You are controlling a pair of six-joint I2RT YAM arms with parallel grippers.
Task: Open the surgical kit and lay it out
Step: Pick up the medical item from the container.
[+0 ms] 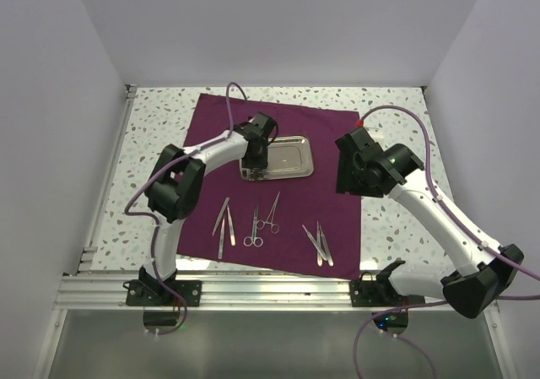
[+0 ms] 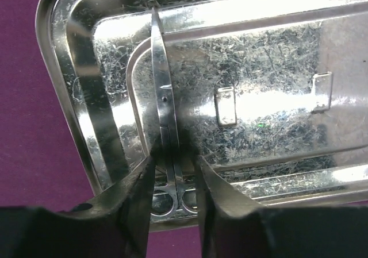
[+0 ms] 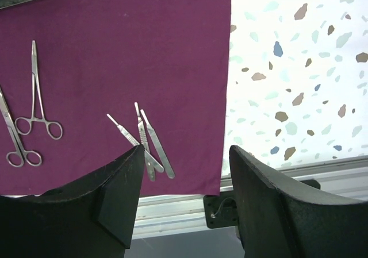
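The left gripper (image 2: 174,161) straddles a curved ring-handled tool (image 2: 163,91) in the steel tray (image 2: 57,68), pinching or not I cannot tell, and the right gripper (image 3: 187,154) hangs open above the purple cloth (image 3: 115,51).

Left arm (image 1: 211,153) low, left fingers (image 2: 131,212) narrowly apart; right arm (image 1: 439,219) high, right fingers (image 3: 122,196) wide apart.
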